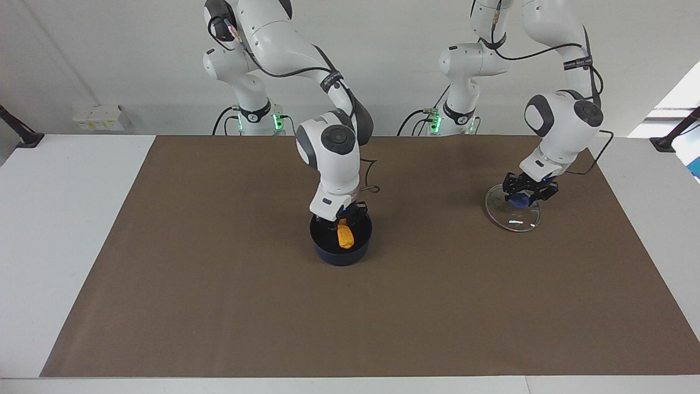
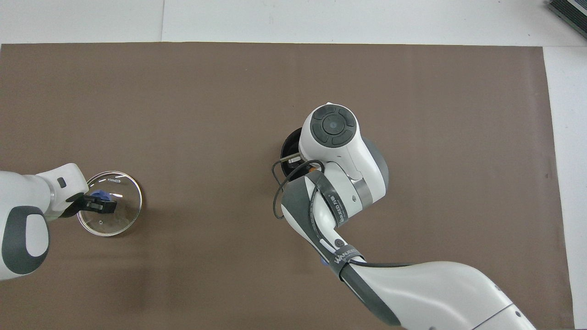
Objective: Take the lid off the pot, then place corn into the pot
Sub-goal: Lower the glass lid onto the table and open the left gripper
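Observation:
The dark navy pot (image 1: 330,255) stands mid-mat, without its lid. My right gripper (image 1: 343,223) hangs just over the pot's mouth, shut on the top of the orange-yellow corn (image 1: 345,237), whose lower end reaches inside the pot. From overhead the right wrist hides that gripper and the corn, and only the pot's rim (image 2: 288,145) shows. Toward the left arm's end, my left gripper (image 1: 523,198) is shut on the blue knob of the clear glass lid (image 1: 514,220). The lid (image 2: 121,215) sits low, at or just above the mat, under the left gripper (image 2: 102,202).
A brown mat (image 1: 219,301) covers most of the white table. A black cable loop (image 2: 276,201) hangs from the right wrist beside the pot. A small white box sits against the wall past the right arm's end.

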{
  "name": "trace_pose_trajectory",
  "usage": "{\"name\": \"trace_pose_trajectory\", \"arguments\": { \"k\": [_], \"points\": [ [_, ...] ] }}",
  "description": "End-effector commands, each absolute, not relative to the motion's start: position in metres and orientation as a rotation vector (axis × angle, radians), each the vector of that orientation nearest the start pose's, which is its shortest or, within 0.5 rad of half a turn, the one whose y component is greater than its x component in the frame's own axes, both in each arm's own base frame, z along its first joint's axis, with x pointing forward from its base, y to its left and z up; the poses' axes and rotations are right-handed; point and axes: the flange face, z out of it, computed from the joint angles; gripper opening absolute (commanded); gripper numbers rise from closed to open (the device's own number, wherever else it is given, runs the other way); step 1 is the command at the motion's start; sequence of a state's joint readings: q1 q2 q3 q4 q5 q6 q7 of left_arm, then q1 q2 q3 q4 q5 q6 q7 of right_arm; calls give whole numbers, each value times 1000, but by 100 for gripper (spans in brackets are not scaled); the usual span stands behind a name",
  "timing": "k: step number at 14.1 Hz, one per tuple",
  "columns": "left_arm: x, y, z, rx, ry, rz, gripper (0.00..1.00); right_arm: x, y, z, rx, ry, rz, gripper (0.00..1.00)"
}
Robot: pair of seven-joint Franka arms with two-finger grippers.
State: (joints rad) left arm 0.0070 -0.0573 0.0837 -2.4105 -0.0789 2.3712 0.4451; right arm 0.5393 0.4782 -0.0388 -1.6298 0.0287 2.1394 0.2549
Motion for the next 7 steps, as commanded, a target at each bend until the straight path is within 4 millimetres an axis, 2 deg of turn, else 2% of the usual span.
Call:
{"name": "trace_pose_trajectory", "arguments": {
  "k": [1,2,3,4,5,6,7],
  "points": [
    [481,46,347,-3147,478,-110,59,598,330,343,-3060,-312,-60,0],
    [485,46,350,-3146,478,-117,100,597,328,340,-3063,-310,-51,0],
    [490,47,352,-3148,467,-114,100,597,328,340,-3063,-310,-51,7],
    [497,46,355,-3149,456,-114,100,598,328,340,-3063,-308,-51,42],
    [504,47,358,-3156,424,-104,100,598,328,340,-3063,-308,-51,88],
    [515,47,367,-3161,388,-105,100,597,327,340,-3064,-308,-50,100],
    [525,46,376,-3172,359,-75,100,598,327,340,-3066,-308,-53,100]
  ]
}}
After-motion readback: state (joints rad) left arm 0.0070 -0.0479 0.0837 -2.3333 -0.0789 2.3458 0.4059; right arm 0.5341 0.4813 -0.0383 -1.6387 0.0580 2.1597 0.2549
